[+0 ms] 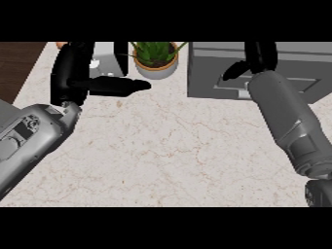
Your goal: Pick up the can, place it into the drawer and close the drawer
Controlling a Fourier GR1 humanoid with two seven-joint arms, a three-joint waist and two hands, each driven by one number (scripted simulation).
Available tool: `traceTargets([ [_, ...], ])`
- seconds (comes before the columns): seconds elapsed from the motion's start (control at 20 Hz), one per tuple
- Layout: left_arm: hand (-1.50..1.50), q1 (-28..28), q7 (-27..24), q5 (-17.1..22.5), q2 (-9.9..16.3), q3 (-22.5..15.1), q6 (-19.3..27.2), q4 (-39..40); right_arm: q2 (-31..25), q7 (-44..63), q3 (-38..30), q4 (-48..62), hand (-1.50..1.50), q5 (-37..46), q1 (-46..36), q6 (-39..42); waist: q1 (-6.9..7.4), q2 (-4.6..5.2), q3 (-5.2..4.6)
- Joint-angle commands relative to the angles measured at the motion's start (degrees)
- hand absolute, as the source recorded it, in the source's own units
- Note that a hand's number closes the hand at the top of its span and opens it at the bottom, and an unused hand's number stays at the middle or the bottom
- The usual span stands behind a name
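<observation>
Counter [168, 146] is pale marble, takes up most of the head view; a dark wood strip [7, 63] runs along its far left. Grey drawer unit [298, 63] sits at top right, front face toward the counter, looks shut or close to it, can't tell exactly. Right forearm [298, 126] comes up from the lower right edge to that unit; right hand [258, 61] is over the drawer front, fingers pointing up and away, thumb out to the left, nothing visibly gripped, reads as open. Left forearm [25, 141] enters from lower left; left hand [79, 73] is at top left, fingers straight up, thumb sticking out right across the counter, open, holding nothing I can see. Potted plant [156, 58] in a light pot stands at top centre between the hands. Small grey object [118, 56] just right of the left hand, partly hidden. Can isn't identifiable anywhere, location unknown.
</observation>
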Motion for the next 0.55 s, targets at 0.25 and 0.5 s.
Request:
traceTargets([
  [0.25, -1.5, 4.24, -0.93, -0.15, 1.1, 1.74, -0.45, -1.13, 4.68, -7.02, -13.85, -3.59, -1.5, -18.01, -4.41, 8.55, -0.7, -1.09, -0.2],
  [0.5, -1.5, 6.75, -1.43, -1.79, 1.29, 2.87, -0.08, -3.49, 2.94, -10.72, -14.98, -2.87, -1.5, -20.04, -3.18, 10.35, -0.95, -1.07, -0.26],
])
